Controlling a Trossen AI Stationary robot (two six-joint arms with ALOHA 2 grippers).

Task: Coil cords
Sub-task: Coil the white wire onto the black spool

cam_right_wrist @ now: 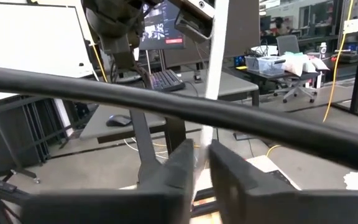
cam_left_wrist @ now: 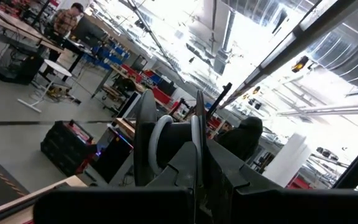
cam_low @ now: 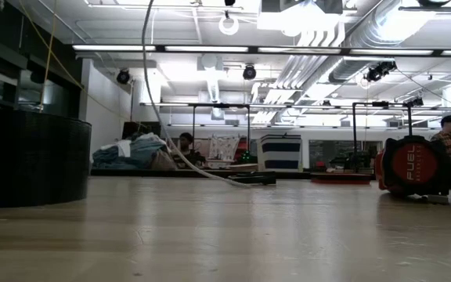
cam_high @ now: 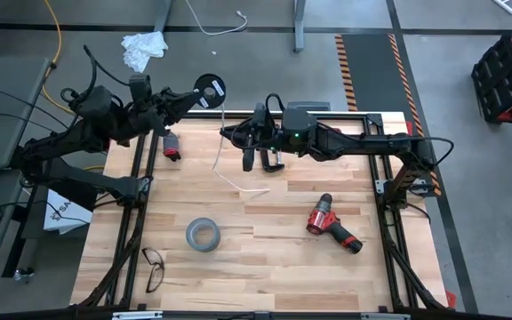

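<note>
Gripping the disc (cam_high: 211,90), the left end effector (cam_high: 192,94); the right end effector (cam_high: 229,133) pinches its white cable (cam_high: 221,151).

Cord, thin white cable (cam_high: 220,142) with small black round disc (cam_high: 210,91)

We record the disc lifted past the bench's far edge, the cable hanging down, its free end trailing onto the bench (cam_high: 265,258).

On the wooden table (cam_high: 265,276) you see a grey tape roll (cam_high: 202,235) near the middle, a pair of glasses (cam_high: 153,267) toward the front left corner, and a red-and-black drill (cam_high: 332,227) to the right. A small red-and-black object (cam_high: 172,146) lies near the left edge. Beyond the table, a crumpled white cloth (cam_high: 143,48) and a yellow cord (cam_high: 57,36) lie on the floor.
</note>
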